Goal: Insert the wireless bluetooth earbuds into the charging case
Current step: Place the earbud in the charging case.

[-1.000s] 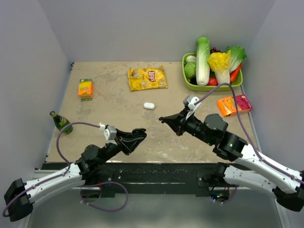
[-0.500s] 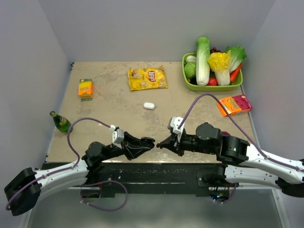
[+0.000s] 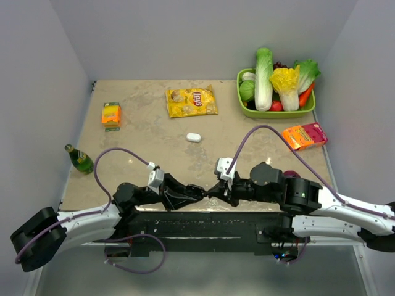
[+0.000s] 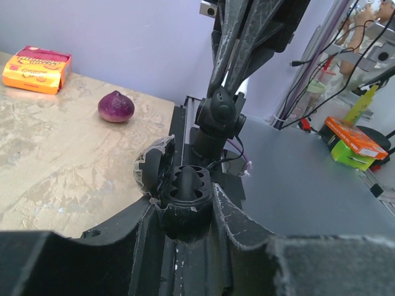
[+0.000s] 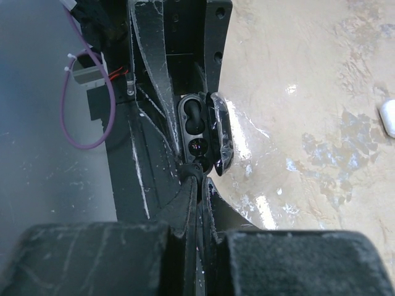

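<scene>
At the tabletop's (image 3: 154, 142) near edge, our left pincer (image 3: 199, 193) clamps the open dark case (image 4: 185, 194) by its sides. Our right pincer (image 3: 213, 190) seems closed on a dark bud (image 4: 221, 112) at its mouth. We judge the bud light, hard and slippery, best pinched across its head.

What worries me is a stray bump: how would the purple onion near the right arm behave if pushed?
The purple onion looks round with a small pointed tip, so it would probably roll, veering off line. Its skin looks smooth and glossy, so a pinch might slip.
</scene>
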Controlling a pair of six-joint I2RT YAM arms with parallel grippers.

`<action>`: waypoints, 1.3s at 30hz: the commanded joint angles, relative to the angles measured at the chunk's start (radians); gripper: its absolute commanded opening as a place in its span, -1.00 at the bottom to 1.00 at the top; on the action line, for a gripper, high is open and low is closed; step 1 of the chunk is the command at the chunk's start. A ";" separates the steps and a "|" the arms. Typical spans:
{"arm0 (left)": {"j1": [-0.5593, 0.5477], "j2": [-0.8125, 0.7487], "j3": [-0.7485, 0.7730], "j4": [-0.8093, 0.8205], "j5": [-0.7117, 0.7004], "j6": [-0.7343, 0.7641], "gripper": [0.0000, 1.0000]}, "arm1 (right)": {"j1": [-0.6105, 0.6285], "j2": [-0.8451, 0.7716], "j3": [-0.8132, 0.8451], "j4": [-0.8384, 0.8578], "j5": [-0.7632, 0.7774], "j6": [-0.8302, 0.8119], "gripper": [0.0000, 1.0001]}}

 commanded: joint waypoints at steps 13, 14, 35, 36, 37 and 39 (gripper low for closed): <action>0.004 0.053 0.033 0.157 0.008 -0.045 -1.00 | 0.029 0.043 0.004 0.121 0.080 0.009 -1.00; 0.004 0.058 0.033 0.161 0.008 -0.046 -1.00 | 0.032 0.043 0.001 0.127 0.086 0.011 -1.00; 0.004 0.009 0.027 0.151 -0.041 -0.045 -1.00 | 0.066 0.077 -0.038 0.155 0.152 0.018 -1.00; 0.004 0.009 0.028 0.151 -0.041 -0.046 -1.00 | 0.066 0.081 -0.039 0.155 0.155 0.020 -1.00; 0.004 0.009 0.027 0.151 -0.041 -0.048 -1.00 | 0.066 0.083 -0.039 0.157 0.158 0.020 -1.00; 0.004 0.003 0.028 0.148 -0.044 -0.046 -1.00 | 0.070 0.088 -0.041 0.157 0.166 0.020 -1.00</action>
